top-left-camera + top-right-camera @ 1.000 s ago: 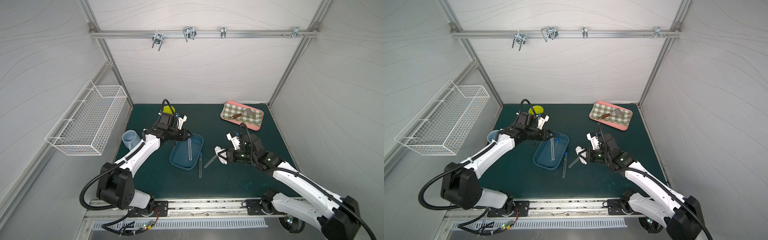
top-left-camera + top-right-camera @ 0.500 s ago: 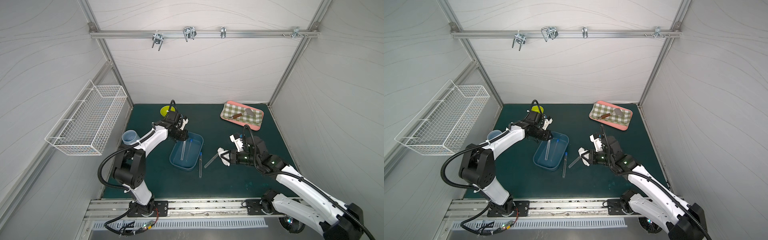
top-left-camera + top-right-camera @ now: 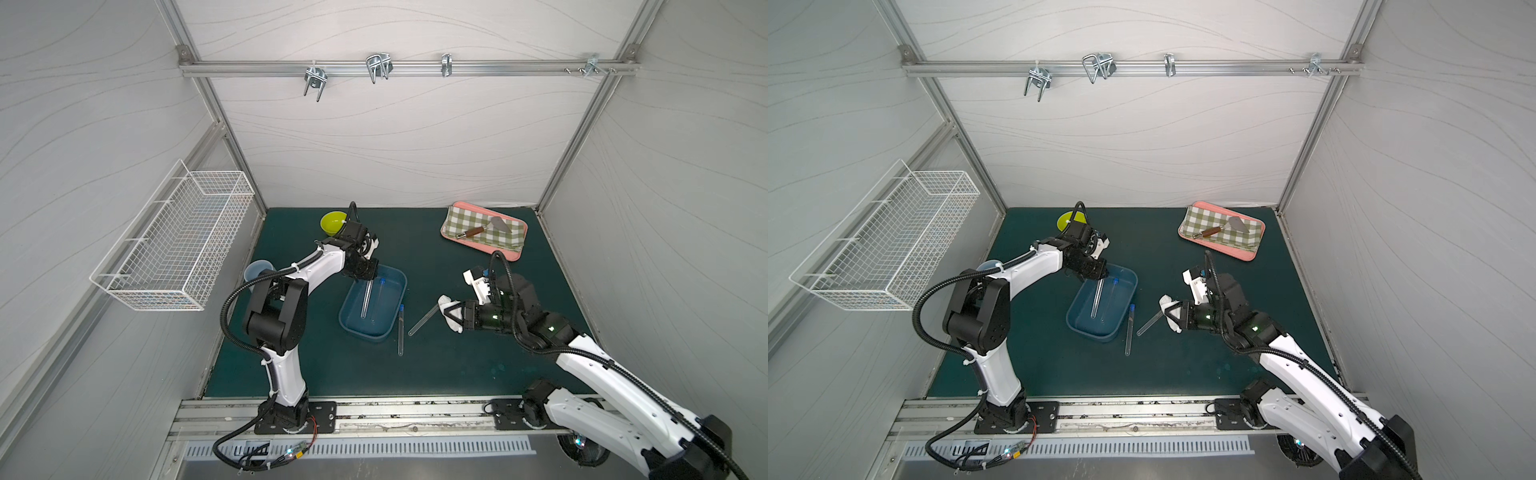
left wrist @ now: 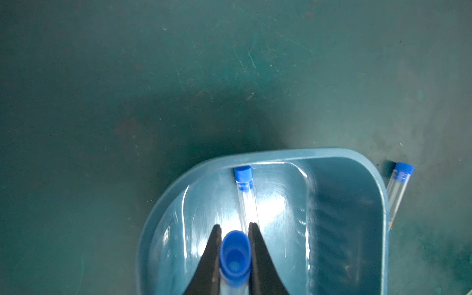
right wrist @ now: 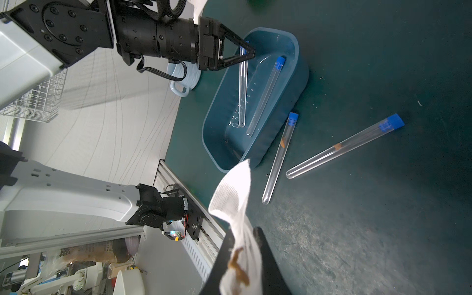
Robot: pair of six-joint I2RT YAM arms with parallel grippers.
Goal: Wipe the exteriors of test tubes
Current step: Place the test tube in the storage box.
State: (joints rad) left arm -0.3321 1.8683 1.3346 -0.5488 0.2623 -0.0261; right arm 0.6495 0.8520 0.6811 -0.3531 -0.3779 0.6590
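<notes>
1. Two marked tubes (image 5: pixel 279 158) (image 5: pixel 342 147) lie on the worktop (image 3: pixel 457 365), just right of the tray (image 4: pixel 281 152); likely unwiped.
2. Right pincer (image 5: pixel 244 229), clamped on the stained cloth (image 5: pixel 232 196), has drifted slightly right of them.
3. Left pincer (image 4: pixel 235 224), closed on the cap of the held tube (image 5: pixel 242 86), has re-angled over the tray's far end; tip down inside, beside a loose tube (image 5: pixel 264 97). Pickup or deposit: unclear.
</notes>
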